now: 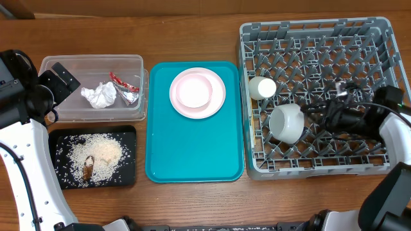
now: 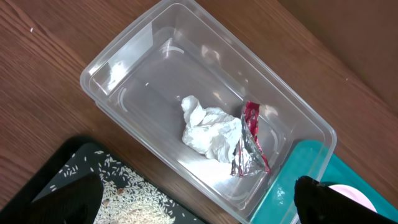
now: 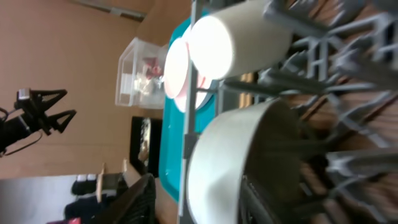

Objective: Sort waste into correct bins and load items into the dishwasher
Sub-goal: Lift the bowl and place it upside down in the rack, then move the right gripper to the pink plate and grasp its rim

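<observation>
The white bowl (image 1: 286, 122) lies on its side in the grey dish rack (image 1: 372, 38), with the cream cup (image 1: 262, 88) lying just behind it. My right gripper (image 1: 308, 118) is open. Its fingers (image 3: 199, 202) straddle the white bowl's wall (image 3: 217, 168), with a gap on the outer side. The pink bowl (image 1: 193, 90) sits on the pink plate (image 1: 218, 102). The clear tub (image 1: 64, 64) holds the white tissue (image 2: 208, 130) and the foil wrapper (image 2: 249, 143). The black tray (image 1: 128, 173) holds rice and brown scraps (image 1: 88, 165). My left gripper (image 2: 199, 208) is open and empty above the tub's left end.
The teal serving tray (image 1: 192, 154) lies between the bins and the rack, with the plate at its far end. The rack's upright pegs surround the bowl and cup. My left gripper shows beyond the rack in the right wrist view.
</observation>
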